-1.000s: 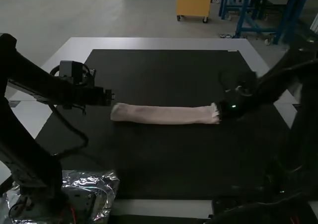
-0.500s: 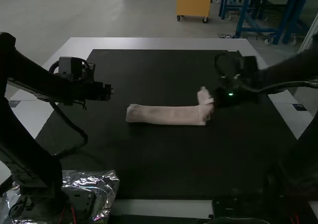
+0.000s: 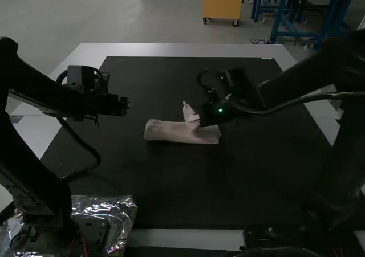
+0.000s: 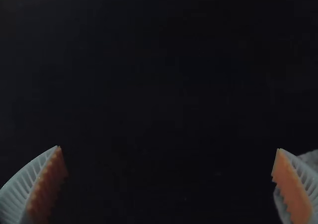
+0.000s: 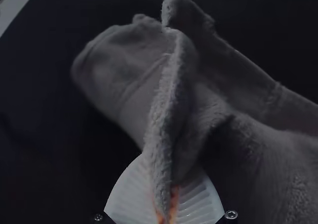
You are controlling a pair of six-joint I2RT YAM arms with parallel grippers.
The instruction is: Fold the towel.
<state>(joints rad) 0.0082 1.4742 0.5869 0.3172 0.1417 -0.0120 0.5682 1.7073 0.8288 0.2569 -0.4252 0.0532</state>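
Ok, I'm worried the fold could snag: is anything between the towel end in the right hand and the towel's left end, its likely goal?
Nothing visible stands between them. The right hand holds its end of the towel raised over the rest. The left hand is open, beside the left end, not in between.

Held the left arm (image 3: pixel 34 85) bent, with the left gripper (image 3: pixel 126 105) aimed inward, white ribbed fingers (image 4: pixel 22 191) spread wide and orange pads (image 4: pixel 291 191) facing each other. Held the right arm (image 3: pixel 305 83) stretched toward the middle, with the right gripper (image 3: pixel 199 117) pointed toward the left arm, fingers (image 5: pixel 129 194) pinched together.
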